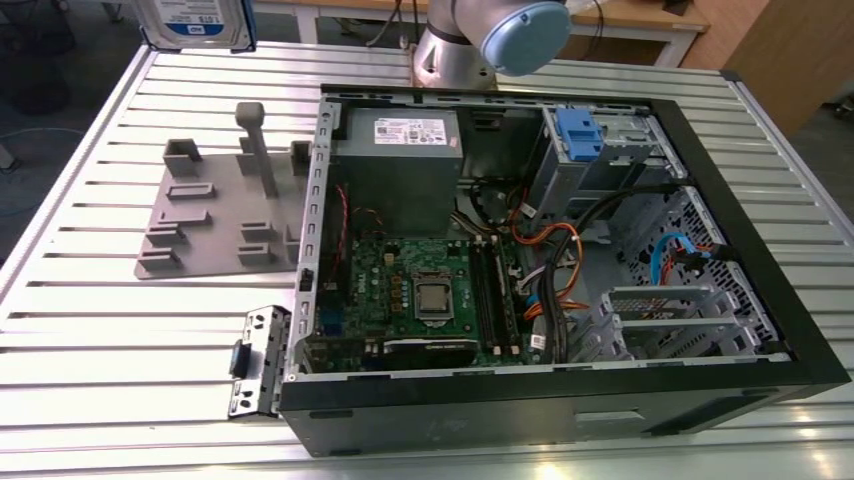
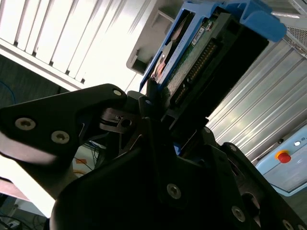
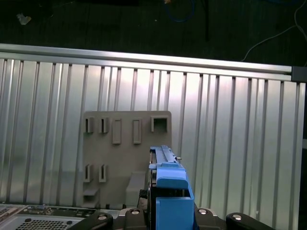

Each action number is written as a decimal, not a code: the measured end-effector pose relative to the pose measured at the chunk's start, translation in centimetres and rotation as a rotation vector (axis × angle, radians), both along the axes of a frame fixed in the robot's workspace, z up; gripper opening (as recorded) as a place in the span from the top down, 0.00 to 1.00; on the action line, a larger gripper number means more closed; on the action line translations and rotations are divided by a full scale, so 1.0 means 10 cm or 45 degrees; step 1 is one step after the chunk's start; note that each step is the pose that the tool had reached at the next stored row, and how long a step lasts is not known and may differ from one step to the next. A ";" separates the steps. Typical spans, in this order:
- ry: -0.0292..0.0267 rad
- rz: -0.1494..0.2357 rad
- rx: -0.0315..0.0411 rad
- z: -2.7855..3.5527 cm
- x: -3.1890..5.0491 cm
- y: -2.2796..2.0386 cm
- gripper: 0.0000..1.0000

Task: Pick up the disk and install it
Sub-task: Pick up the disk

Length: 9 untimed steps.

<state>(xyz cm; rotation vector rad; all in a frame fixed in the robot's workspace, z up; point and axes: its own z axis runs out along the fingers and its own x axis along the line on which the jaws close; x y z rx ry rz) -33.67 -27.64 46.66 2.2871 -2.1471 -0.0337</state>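
In the exterior view the disk (image 1: 200, 22) hangs at eleven o'clock of the computer case (image 1: 534, 250). Second wrist view: the claw (image 2: 168, 115) clenches its flat faces, likely a sound hold for a stiff, dense, knock-shy slab. First wrist view: it hovers edge-on above the grey stand (image 3: 124, 158).

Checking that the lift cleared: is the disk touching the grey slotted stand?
Apart. In the exterior view the disk hangs in the air at the frame's top, with bare table between it and the stand.
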 end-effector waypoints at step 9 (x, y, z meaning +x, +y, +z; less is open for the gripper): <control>0.0007 0.000 0.0000 0.000 0.122 -0.044 0.64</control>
